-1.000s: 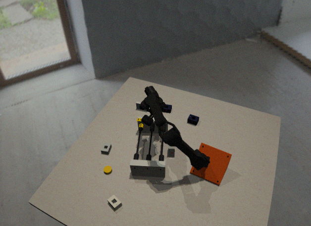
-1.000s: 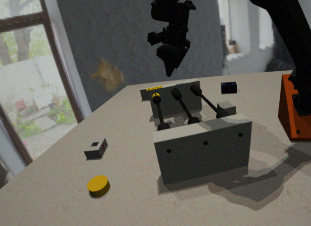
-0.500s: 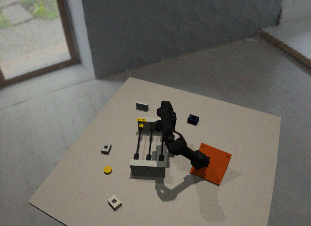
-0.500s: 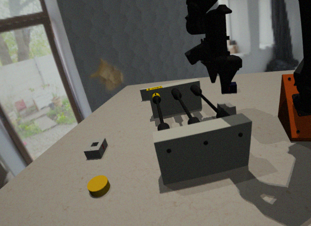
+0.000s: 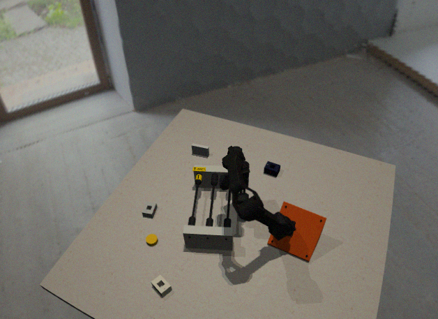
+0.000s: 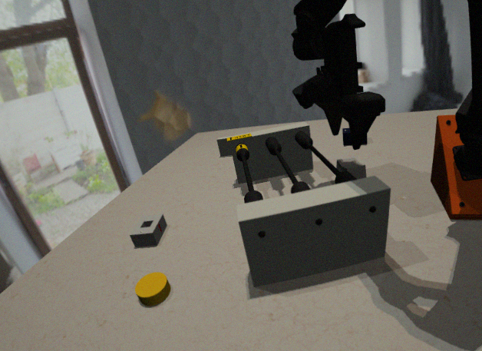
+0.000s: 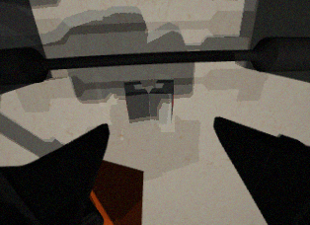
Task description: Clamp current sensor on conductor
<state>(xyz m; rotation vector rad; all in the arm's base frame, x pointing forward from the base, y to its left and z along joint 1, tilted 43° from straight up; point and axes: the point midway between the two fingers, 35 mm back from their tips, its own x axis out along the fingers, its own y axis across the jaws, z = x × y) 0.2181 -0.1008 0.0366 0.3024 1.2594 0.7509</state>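
The open sensor (image 6: 352, 167) (image 7: 138, 106) is a small grey block standing on the table, just right of the rack. In the wrist view its top shows a V-shaped gap, with a thin red mark on its right side. Its arrow cannot be made out. The arm hides it in the top view. My gripper (image 6: 345, 139) (image 7: 161, 124) is open and empty, above the table; the sensor shows ahead between its fingers in the wrist view. The LOAD conductor (image 5: 194, 202) (image 6: 247, 171) is the leftmost of three, with a yellow arrow band and the yellow LOAD label (image 5: 199, 169) (image 6: 239, 137) at its far end.
The rack's front plate (image 5: 208, 241) (image 6: 315, 241) and rear plate (image 6: 272, 161) stand up as obstacles. The rightmost conductor (image 7: 148, 57) crosses the wrist view. Also there are a navy block (image 5: 271, 169), grey block (image 5: 149, 210), yellow disc (image 5: 151, 239), cream block (image 5: 166, 287), grey plate (image 5: 200, 150) and orange base (image 5: 307, 234).
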